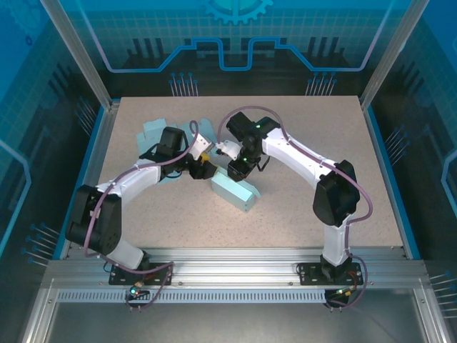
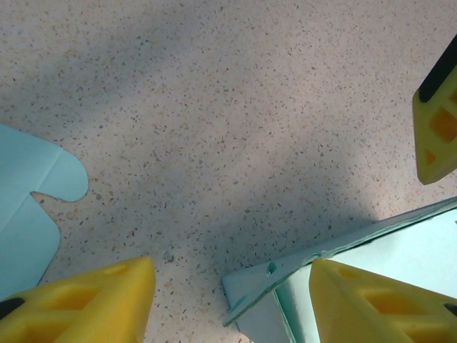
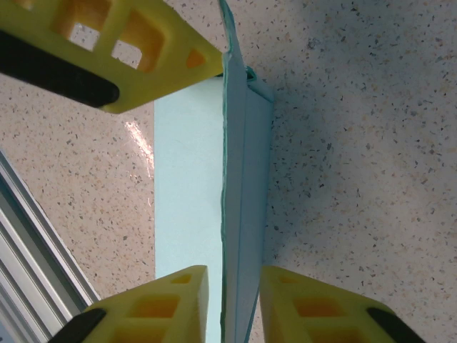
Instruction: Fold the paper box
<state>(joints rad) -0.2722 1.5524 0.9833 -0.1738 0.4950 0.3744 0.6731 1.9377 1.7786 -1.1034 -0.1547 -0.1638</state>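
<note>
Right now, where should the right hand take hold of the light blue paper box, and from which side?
The thin upright wall of the light blue paper box, from above, edge-on. It stands like a blade, so the right hand can press one finger on each face.

White arms (image 1: 300,161) carry purple cables (image 1: 370,206) — fingers (image 3: 321,307) yellow.

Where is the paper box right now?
In the top view the paper box lies near the middle of the table, toward the near side. In the right wrist view the right gripper straddles its upright flap.
</note>
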